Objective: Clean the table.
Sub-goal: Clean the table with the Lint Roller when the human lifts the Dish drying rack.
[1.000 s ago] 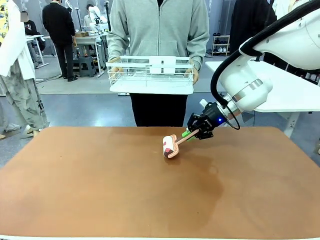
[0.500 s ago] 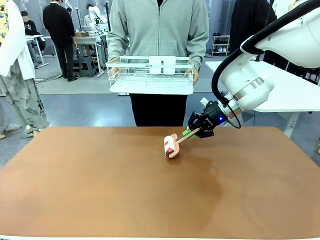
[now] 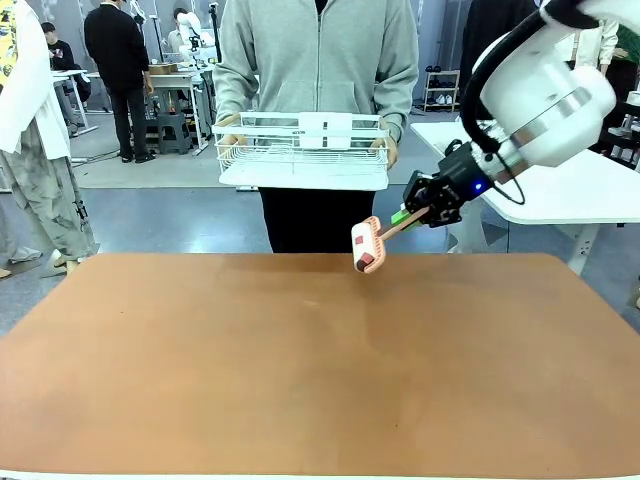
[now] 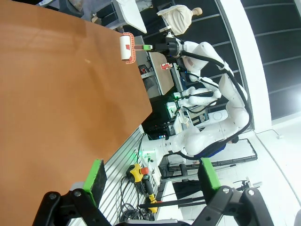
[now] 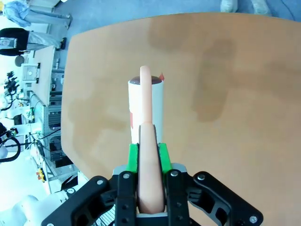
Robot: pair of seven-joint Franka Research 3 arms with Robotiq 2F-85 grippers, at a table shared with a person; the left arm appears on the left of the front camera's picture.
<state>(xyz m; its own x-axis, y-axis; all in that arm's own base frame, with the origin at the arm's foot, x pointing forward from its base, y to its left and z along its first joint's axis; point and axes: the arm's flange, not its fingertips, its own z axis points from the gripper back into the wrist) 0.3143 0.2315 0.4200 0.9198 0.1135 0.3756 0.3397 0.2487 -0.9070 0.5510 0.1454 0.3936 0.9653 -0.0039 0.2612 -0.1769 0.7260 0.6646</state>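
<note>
The desk (image 3: 300, 380) is seen spread wide across the front view, its reddish-brown top bare from near edge to far. Beyond that far edge stands a person (image 3: 318, 50) in a grey zip top, and a rack (image 3: 300, 150) of white wire is held level in both hands at about waist height. The right arm (image 3: 540, 90) is brought in high from the right, over the desk's far right part.

Now the roller (image 3: 365, 247). It is carried in the air by its pink handle, with the head lowest and tilted down to the left. It is just at the desk's far edge and below the rack, and no contact with the top can be made out.

The right tool (image 3: 408, 214) is clamped tight on that handle. From the right wrist camera the green pads are seen pressed against both sides of it, and the white drum of the roller (image 5: 146, 108) is pointed away over the desk (image 5: 225, 94).

The left tool (image 4: 151, 176) is held wide apart with nothing between its pads. From there the desk (image 4: 56, 94) is seen stretching away, and the roller (image 4: 127, 47) is caught small at its far side.
</note>
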